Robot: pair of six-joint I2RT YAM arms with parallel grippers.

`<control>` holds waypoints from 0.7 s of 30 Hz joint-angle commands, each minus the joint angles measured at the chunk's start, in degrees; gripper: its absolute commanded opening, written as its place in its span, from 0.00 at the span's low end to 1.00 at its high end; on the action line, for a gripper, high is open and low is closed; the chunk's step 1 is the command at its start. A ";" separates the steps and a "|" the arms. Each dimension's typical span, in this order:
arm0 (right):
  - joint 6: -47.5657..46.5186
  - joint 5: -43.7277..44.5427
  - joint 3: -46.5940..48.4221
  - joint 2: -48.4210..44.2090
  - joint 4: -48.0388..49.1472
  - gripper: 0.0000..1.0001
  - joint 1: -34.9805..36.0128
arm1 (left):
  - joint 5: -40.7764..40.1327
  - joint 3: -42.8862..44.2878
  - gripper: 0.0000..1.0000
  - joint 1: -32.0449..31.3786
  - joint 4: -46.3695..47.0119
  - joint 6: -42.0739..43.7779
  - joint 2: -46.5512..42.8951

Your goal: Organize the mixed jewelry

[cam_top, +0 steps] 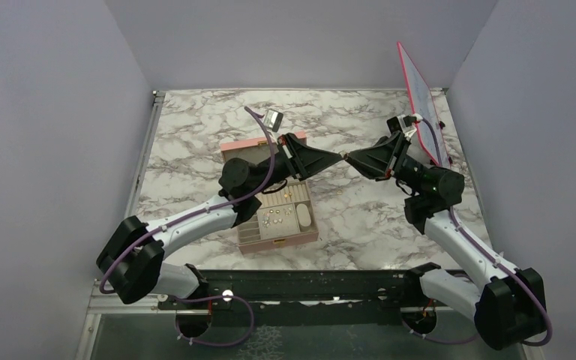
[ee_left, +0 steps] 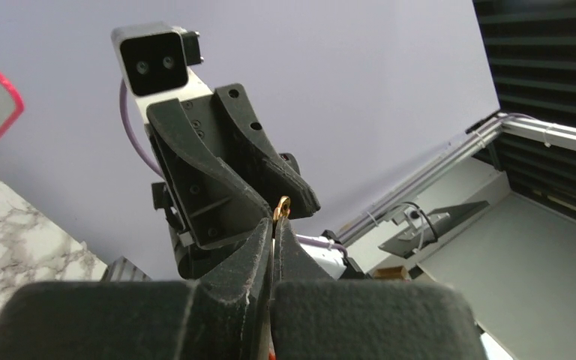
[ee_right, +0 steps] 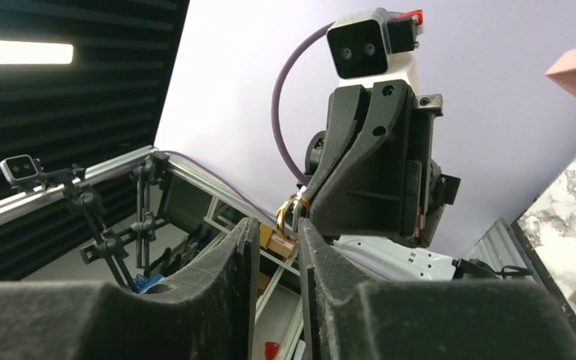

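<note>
Evidently mid-task, the left end effector point(cam_top: 340, 157) clenches a gold ring point(ee_left: 283, 206) tip-to-tip with the right end effector point(cam_top: 349, 158), its grip unclear; several pieces point(cam_top: 274, 219) already sit in the pink box point(cam_top: 285, 246).

two robot arms point(cam_top: 195, 219), one pink box point(cam_top: 277, 243), one gold ring point(ee_left: 282, 207), one pink-edged panel point(cam_top: 418, 86).

The box point(cam_top: 277, 225) sat on the table point(cam_top: 195, 127), small pieces point(cam_top: 274, 219) in its compartments. Above the table to its right, the left gripper point(cam_top: 339, 158) and right gripper point(cam_top: 349, 160) stood tip to tip, a ring point(ee_left: 282, 207) between them. A panel point(cam_top: 418, 82) leaned far right.
</note>
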 commanded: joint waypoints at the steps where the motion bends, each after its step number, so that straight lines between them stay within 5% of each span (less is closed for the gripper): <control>1: -1.63 2.19 -2.19 -2.02 1.77 0.35 -0.07 | -5.46 -2.66 0.00 -0.39 2.99 1.01 -3.05; 7: -10.76 2.28 -0.35 -4.80 -8.23 0.47 -0.07 | -8.17 -4.42 0.00 -0.39 2.24 0.66 -4.38; 14: -29.66 4.74 7.26 -9.08 -34.74 0.49 -0.07 | -8.79 -4.81 0.00 -0.33 1.19 1.12 -4.25; 21: -33.50 4.45 9.05 -8.81 -38.65 0.50 -0.07 | -9.62 -4.16 0.00 -0.37 0.32 0.92 -3.05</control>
